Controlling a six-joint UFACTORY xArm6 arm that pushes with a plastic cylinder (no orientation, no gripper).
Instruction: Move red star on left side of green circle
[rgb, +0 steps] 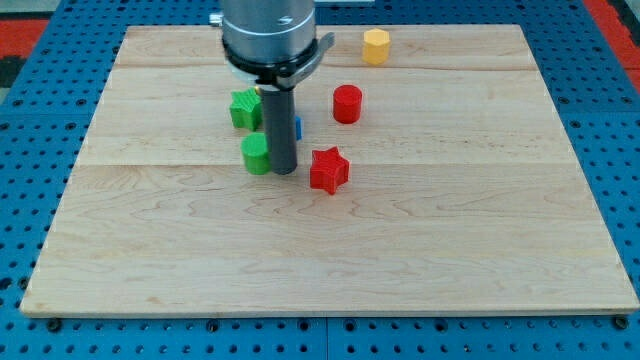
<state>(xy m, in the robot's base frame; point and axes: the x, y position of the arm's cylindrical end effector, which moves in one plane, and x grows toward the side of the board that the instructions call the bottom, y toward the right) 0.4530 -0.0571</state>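
The red star lies near the middle of the wooden board. The green circle lies to its left. My tip stands between them, right next to the green circle's right side and a short gap left of the red star. The rod rises straight from the tip to the arm's grey head at the view's top.
A green star-shaped block lies just above the green circle. A blue block shows only as a sliver behind the rod. A red cylinder lies above the red star. A yellow hexagon lies near the board's top edge.
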